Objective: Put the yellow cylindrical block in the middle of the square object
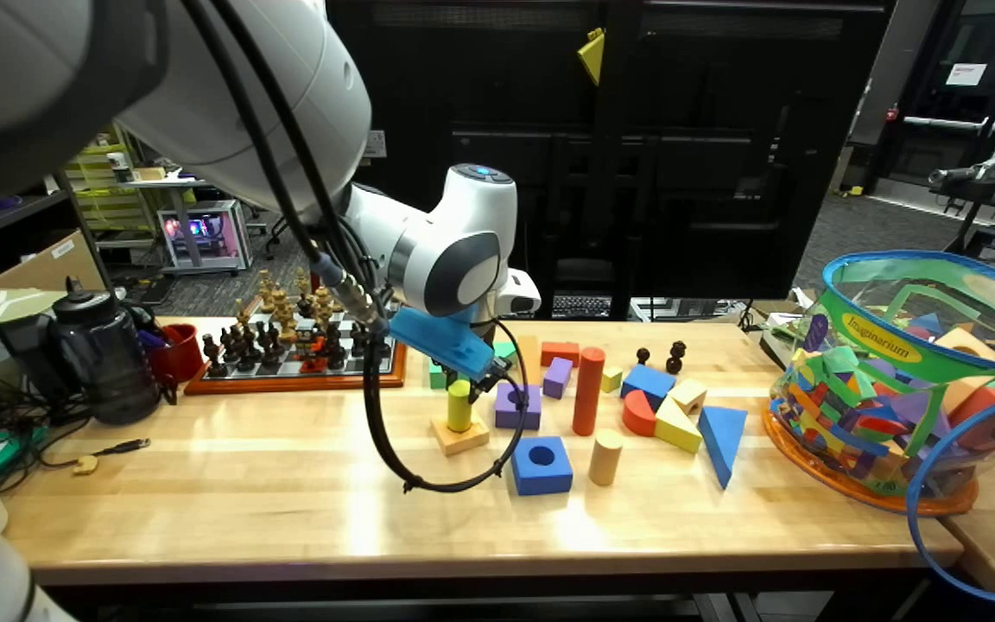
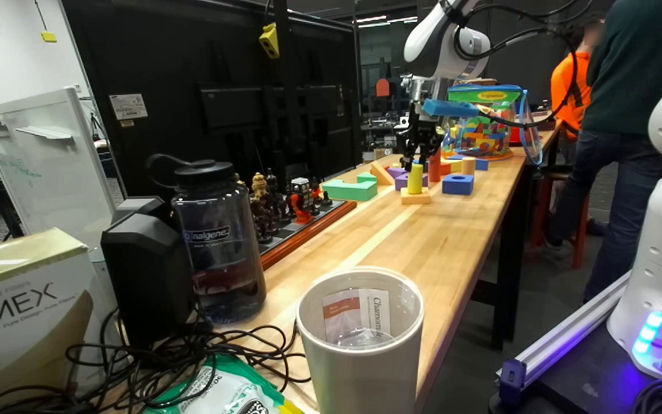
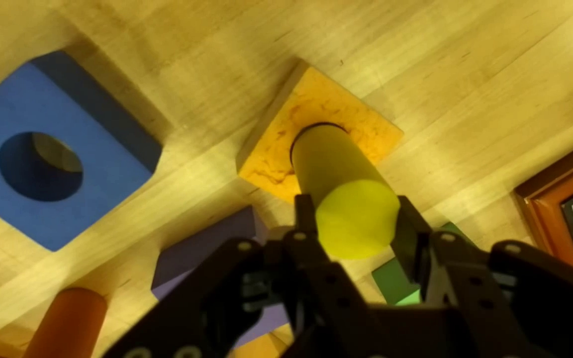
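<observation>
The yellow cylindrical block [image 1: 459, 404] stands upright at the middle of a flat orange-tan square block [image 1: 461, 441]. Both show in the wrist view, the yellow block [image 3: 358, 219] with its lower end inside a dark-edged round hole in the square [image 3: 324, 94]. I cannot tell how deep it sits. In an exterior view the yellow block [image 2: 415, 179] rises straight from the square [image 2: 416, 199]. My gripper [image 3: 355, 206] has a finger against each side of the yellow block near its top, and the block's edge looks pressed in. The gripper [image 2: 416, 163] points down from above.
A blue block with a hole [image 1: 541, 466], a purple block with a hole [image 1: 519, 404], a tan cylinder [image 1: 605, 458] and a tall red cylinder [image 1: 587, 393] stand close by. Green blocks [image 2: 345, 191] lie beside the chessboard [image 1: 307, 380]. A clear tub [image 1: 882, 363] holds more blocks.
</observation>
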Robot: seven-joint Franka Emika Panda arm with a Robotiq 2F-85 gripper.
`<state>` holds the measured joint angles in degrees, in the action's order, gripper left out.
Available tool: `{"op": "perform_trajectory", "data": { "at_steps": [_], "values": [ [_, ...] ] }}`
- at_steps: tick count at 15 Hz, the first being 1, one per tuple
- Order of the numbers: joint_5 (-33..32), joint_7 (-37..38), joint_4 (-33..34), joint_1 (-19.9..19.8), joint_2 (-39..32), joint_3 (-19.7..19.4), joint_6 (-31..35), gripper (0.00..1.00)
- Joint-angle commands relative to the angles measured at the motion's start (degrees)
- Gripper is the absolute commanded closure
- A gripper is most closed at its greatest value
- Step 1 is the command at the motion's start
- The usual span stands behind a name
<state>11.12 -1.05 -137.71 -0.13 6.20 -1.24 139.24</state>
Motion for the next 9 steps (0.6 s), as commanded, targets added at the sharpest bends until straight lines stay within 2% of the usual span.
{"op": "perform_trajectory", "data": {
  "at_steps": [1,9],
  "values": [
    [1.7,-2.3,-1.8,0.0,1.9,-0.6,0.7,0.84],
    [1.6,-2.7,-1.1,0.0,0.4,-1.0,0.0,0.84]
  ]
}}
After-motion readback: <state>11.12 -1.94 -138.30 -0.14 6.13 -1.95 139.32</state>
